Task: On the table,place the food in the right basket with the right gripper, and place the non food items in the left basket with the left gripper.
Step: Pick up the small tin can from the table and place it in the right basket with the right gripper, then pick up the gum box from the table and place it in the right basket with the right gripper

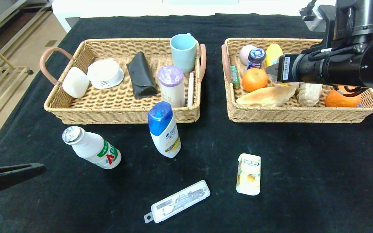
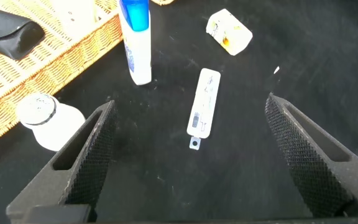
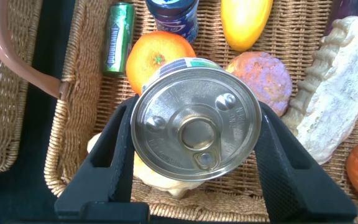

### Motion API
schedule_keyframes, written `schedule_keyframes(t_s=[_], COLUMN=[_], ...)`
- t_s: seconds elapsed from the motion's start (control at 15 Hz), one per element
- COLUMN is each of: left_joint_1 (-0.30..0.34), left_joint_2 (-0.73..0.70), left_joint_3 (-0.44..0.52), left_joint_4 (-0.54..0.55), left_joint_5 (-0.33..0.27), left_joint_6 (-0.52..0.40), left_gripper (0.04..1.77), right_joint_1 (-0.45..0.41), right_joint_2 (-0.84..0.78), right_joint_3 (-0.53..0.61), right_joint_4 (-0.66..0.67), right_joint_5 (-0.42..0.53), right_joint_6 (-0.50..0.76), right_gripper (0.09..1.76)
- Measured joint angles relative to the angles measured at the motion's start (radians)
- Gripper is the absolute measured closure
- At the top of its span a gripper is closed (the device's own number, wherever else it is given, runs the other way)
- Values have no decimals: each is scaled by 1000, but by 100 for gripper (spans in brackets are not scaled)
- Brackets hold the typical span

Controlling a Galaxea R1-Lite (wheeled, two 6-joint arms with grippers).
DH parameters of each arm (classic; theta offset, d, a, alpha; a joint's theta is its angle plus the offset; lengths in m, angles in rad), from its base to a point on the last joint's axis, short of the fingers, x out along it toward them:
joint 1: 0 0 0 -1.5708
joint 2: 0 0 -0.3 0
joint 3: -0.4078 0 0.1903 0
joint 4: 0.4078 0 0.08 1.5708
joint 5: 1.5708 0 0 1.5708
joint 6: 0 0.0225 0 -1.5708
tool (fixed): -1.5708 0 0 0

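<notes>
Can [image 3: 196,126]: clamped between the right gripper [image 3: 194,134] jaws, lid up, over the right basket [image 1: 303,113]; sides pinched, so upright for a clean drop.
Below the can: croissant [image 1: 267,96], orange [image 3: 159,57] and other food already in the basket; can not yet among them.
Right gripper: reaching in from the right above the basket's middle, grasping the can, not released.
Step, judged: lowering and letting go next; a free spot among crowded food needed, or the can may tip onto the croissant.
Carton [image 1: 248,174]: flat on the counter [image 1: 319,168], in front of the right basket, well apart from the right gripper.
Drink bottle [image 1: 91,147]: standing on the counter in front of the left basket [image 1: 121,115], nearer the left gripper [image 2: 191,155] though food.
Shampoo [image 1: 164,129]: just in front of the left basket, blue cap toward it.
Tool case [image 1: 177,201]: flat at the near edge, between shampoo and carton.
Left gripper: low at the left counter edge, jaws spread wide, empty; case and shampoo ahead between its fingers' lines, untouched.
Left basket: already with a cup, pouch and other non-food.
</notes>
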Motion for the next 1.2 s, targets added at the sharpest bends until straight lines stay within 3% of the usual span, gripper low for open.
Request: schedule_keyframes(t_s=[0.2, 0.47, 0.8, 1.0, 1.2], left_joint_1=[0, 0, 0, 0, 0], left_joint_2=[-2, -3, -3, -3, -3], left_joint_3=[0, 0, 0, 0, 0], left_joint_4=[0, 0, 0, 0, 0], left_joint_5=[0, 0, 0, 0, 1], left_joint_6=[0, 0, 1, 2, 14], left_gripper=[9, 9, 9, 9, 9], right_joint_1=[0, 0, 1, 25, 137], right_joint_2=[4, 5, -13, -64, -122], right_joint_3=[0, -1, 10, 31, 85], right_joint_4=[1, 4, 26, 166, 281], right_joint_5=[-2, -2, -2, -1, -64], right_joint_6=[-12, -19, -18, 20, 173], right_gripper=[67, 45, 31, 25, 22])
